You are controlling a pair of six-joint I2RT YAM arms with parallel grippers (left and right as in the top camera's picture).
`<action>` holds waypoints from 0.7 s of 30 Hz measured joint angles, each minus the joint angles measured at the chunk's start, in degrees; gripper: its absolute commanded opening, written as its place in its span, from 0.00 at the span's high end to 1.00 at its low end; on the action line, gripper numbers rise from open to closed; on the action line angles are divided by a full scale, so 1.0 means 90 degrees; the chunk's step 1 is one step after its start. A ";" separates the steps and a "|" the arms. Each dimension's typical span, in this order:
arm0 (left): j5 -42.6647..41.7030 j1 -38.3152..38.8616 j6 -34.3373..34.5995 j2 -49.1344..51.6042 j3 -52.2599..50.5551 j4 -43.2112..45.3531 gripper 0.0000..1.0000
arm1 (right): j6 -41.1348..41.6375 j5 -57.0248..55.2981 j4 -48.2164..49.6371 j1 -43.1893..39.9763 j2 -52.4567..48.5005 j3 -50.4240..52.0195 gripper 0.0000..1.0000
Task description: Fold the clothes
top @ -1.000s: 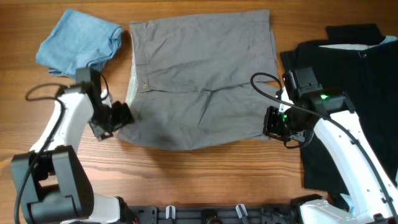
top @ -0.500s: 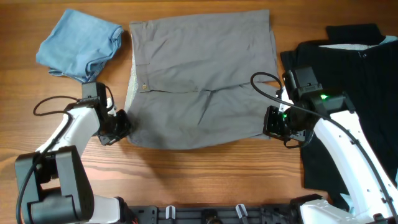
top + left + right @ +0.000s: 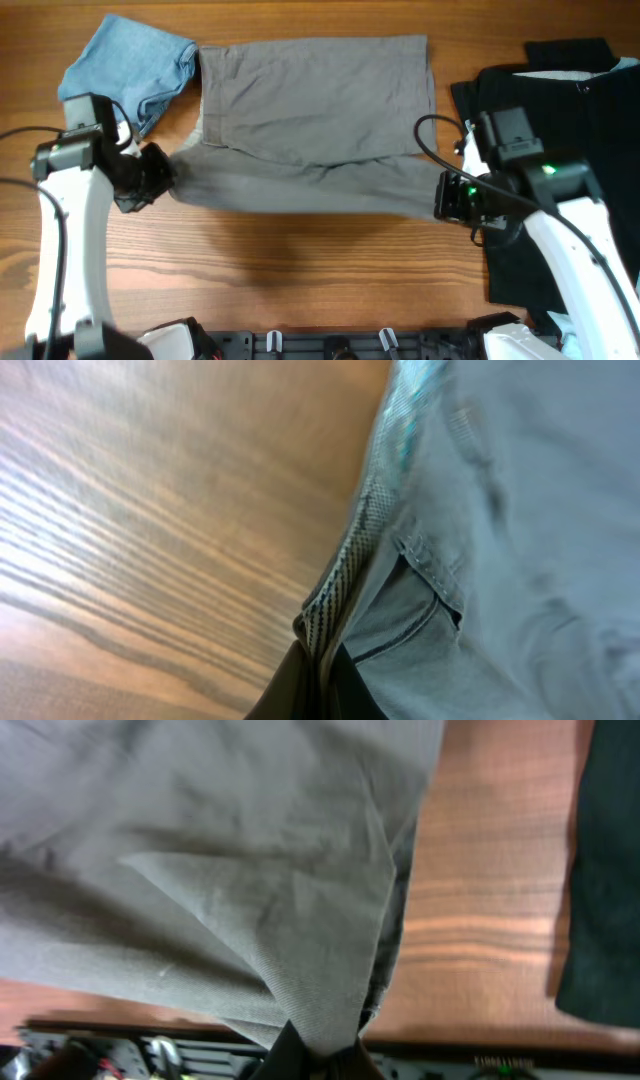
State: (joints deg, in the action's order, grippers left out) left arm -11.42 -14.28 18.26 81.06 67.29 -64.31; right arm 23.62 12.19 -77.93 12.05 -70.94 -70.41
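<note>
Shorts point(image 3: 310, 120), grey, stretched taut between both grippers, far half flat on table point(image 3: 300, 270). Left gripper point(image 3: 160, 178) clamped tight on waistband point(image 3: 345, 560) corner; right gripper point(image 3: 445, 195) pinching hem corner. Light-blue garment point(image 3: 125, 70) just beyond left gripper, black garment point(image 3: 580, 120) outboard of right gripper.

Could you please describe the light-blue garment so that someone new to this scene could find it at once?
On the brown wooden table, find the wide grey cotton shorts stretched across the middle. At their far left corner lies the crumpled light-blue fabric garment. It alone is blue and bunched up, unlike the spread grey shorts and the black fabric garment on the right.
</note>
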 measured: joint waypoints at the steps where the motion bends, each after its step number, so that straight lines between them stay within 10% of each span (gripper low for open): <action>1: 0.0000 0.0000 0.0015 -0.0146 0.0058 0.0000 0.96 | -0.0017 -0.0002 0.0058 0.0000 0.0070 -0.0126 0.96; 21: 0.0459 -0.0039 0.0325 -0.2453 0.0151 -0.0199 0.96 | 0.0138 -0.0056 0.0797 0.0000 0.0583 -0.1061 0.96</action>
State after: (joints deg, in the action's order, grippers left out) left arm -7.29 -14.63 21.19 58.98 68.64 -66.11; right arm 24.86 11.68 -70.76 12.05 -65.69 -79.96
